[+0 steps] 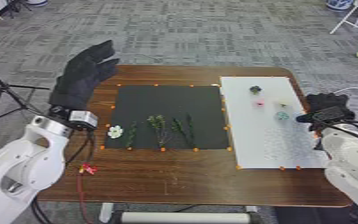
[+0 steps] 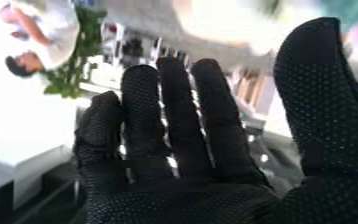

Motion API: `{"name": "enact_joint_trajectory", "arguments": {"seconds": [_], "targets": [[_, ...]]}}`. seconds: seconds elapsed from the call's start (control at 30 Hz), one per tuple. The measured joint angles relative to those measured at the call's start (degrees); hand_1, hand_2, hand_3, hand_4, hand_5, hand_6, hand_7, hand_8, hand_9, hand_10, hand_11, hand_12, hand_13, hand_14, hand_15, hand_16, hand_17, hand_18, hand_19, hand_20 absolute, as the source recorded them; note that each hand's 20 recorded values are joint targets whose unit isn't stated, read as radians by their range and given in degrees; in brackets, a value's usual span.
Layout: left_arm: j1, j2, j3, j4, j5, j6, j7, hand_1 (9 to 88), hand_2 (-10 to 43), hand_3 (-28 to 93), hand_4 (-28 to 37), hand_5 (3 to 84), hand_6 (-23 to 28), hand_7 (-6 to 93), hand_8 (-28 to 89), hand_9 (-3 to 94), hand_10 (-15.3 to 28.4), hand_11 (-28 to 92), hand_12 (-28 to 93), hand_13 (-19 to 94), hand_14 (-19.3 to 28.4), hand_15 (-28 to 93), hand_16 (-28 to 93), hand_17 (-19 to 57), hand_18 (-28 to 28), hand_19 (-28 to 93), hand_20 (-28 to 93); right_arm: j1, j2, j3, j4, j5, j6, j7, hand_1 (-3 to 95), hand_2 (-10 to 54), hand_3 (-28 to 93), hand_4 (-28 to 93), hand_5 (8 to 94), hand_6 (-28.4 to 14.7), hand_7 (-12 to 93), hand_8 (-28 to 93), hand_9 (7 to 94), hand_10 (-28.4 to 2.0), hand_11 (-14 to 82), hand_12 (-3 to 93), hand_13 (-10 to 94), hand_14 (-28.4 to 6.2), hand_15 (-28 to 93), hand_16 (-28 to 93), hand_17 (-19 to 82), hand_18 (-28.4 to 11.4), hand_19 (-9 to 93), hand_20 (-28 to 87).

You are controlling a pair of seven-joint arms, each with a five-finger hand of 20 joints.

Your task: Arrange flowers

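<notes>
A: Where are the flowers sitting?

B: A round white flower (image 1: 115,132) is lying near the left edge of the flat black sheet (image 1: 149,100), beside slender green stems (image 1: 160,131). Small dark (image 1: 255,89), pink (image 1: 260,103), pale yellow (image 1: 283,105) and teal (image 1: 282,115) blooms are resting on the long white board (image 1: 255,145). Both surfaces are lying on the brown wooden table (image 1: 184,185).

A: What hazards are you noting?

B: The black-gloved right hand (image 1: 326,106) is moving at the board's right edge. A low sweep inward could be knocking the teal bloom aside; a hard pinch could be crushing petals. Stems are lying close together, so a wide grasp could be dragging a neighbour.

A: Fingers?

B: On the right, they are extending straight, narrowly spread, thumb standing apart, holding nothing; contact with the board I am not able to confirm. The black-gloved left hand (image 1: 85,72) is hovering past the table's left side, fingers extending together, also holding nothing.
</notes>
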Motion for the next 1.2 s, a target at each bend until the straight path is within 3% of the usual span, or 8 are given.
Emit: {"name": "enact_joint_trajectory", "arguments": {"seconds": [0.3,0.63,0.93,1.1,1.2], "targets": [[1.5,-0.19,-0.95,0.07,0.04,0.26,-0.17,29.3,-7.0,67,-22.1,27.5,2.9,19.3,-9,18.7,11.2,21,19,16,14.9,24,3,-7.7,17.7,38,10,3.9,-0.4,-7.4,-0.8,2.8,-0.6,-3.3,33.9,-9.5,72,-28,41.6,-1.4,24,-13,44.6,-9.0,22.2,19.9,34,-13.5,76,23,19,-20.5,78,54],[0.9,0.14,-0.15,0.13,0.03,0.29,-0.26,29.3,-6.9,67,-22.0,27.5,2.9,19.3,-9,18.6,11.2,21,19,16,15.0,24,3,-7.7,17.7,38,10,13.8,-2.7,-17.2,3.9,0.4,1.5,-3.2,32.0,-9.5,77,-28,43.0,-0.7,26,-13,47.4,-9.8,27.2,21.3,42,-12.1,76,23,21,-20.0,80,54],[1.7,0.49,-0.74,-0.12,0.03,0.38,-0.11,29.3,-7.1,67,-21.8,27.4,2.9,19.2,-9,18.6,11.2,21,19,16,14.9,24,3,-7.7,17.7,38,10,14.1,-2.7,-17.3,3.4,-0.4,2.6,-3.6,30.7,-9.5,80,-28,40.6,-2.0,27,-13,41.2,-11.1,28.9,22.6,42,-11.7,76,24,21,-20.0,80,54],[1.9,0.62,-0.76,-0.14,0.02,0.40,-0.08,29.4,-7.0,66,-21.8,27.5,2.9,19.2,-9,18.6,11.1,21,19,16,14.9,24,3,-7.6,17.6,38,10,14.8,-2.7,-19.0,3.3,-1.0,3.3,-4.8,30.7,-9.5,83,-28,44.3,0.7,29,-14,47.5,-9.2,28.4,21.3,47,-10.0,73,23,22,-18.8,80,53],[1.8,0.70,-0.56,-0.14,0.02,0.40,-0.07,29.4,-7.0,66,-21.8,27.4,2.9,19.2,-9,18.5,11.1,21,19,16,14.9,24,3,-7.6,17.6,38,10,16.4,-2.8,-21.8,3.6,-1.6,3.5,-5.3,35.8,-9.5,86,-28,49.6,2.5,33,-16,54.1,-8.3,31.4,21.8,51,-8.3,70,24,22,-18.1,79,52]]}}
